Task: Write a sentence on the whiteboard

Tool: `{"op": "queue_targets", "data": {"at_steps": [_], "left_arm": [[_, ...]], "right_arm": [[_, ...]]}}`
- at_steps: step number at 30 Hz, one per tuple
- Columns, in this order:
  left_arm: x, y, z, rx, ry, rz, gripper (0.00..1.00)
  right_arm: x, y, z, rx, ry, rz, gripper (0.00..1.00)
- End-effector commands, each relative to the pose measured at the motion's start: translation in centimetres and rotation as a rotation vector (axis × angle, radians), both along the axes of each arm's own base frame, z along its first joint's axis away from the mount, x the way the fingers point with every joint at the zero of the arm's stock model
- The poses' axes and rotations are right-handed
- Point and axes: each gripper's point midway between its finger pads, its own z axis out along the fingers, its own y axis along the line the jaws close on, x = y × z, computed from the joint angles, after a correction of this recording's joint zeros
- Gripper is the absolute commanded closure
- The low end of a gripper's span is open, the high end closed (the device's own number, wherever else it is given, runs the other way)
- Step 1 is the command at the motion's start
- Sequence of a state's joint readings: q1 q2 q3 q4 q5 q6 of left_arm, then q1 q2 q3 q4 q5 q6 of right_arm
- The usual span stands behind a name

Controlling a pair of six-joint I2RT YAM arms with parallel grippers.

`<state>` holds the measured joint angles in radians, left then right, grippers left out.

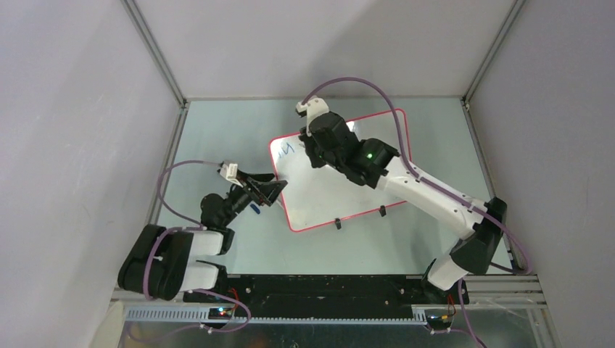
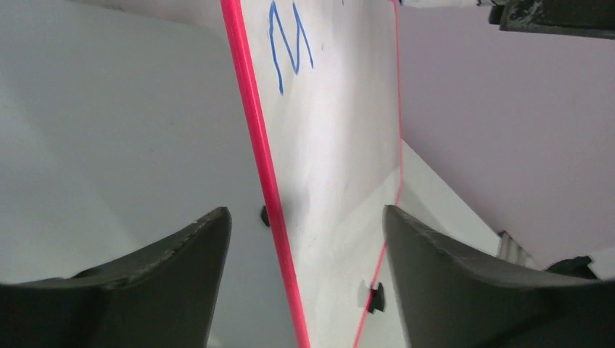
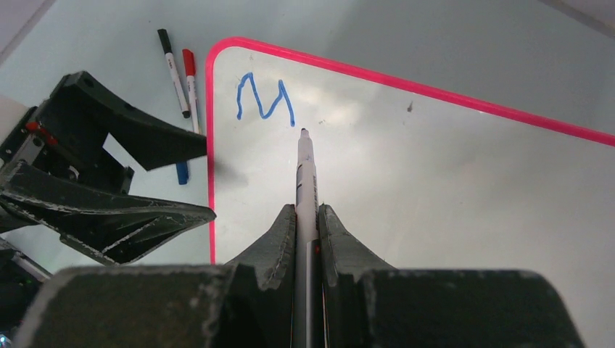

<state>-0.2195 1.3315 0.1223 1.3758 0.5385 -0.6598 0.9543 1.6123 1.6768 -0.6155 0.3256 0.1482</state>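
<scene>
Pale green tabletop (image 1: pixel 217 138) with the whiteboard (image 1: pixel 319 203) propped up at a slant on it, its left edge running between the spread left fingers (image 2: pixel 450 275), I'd guess to stop it sliding. Right fingers (image 3: pixel 279 235) pinch a marker (image 3: pixel 306 174), tip out ahead of them, just right of the sentence (image 3: pixel 265 98), only an "M" so far, can't tell if the tip touches
</scene>
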Motion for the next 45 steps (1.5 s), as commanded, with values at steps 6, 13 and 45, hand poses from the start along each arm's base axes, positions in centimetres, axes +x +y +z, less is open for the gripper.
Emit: {"op": "queue_targets", "data": {"at_steps": [6,13,45], "left_arm": [[1.7,3.2,0.8,0.113,-0.019,0.202,0.01],[3.9,7.7,0.3,0.075,0.119,0.494,0.01],[2.1,5.1,2.1,0.079,-0.140,0.298,0.01]], "right_arm": [[-1.2,-2.1,4.9,0.139,-0.109,-0.011,1.00],[-2.0,-2.7,6.0,0.186,-0.127,0.004,1.00],[-2.1,-2.7,4.7,0.181,-0.093,0.033,1.00]]}}
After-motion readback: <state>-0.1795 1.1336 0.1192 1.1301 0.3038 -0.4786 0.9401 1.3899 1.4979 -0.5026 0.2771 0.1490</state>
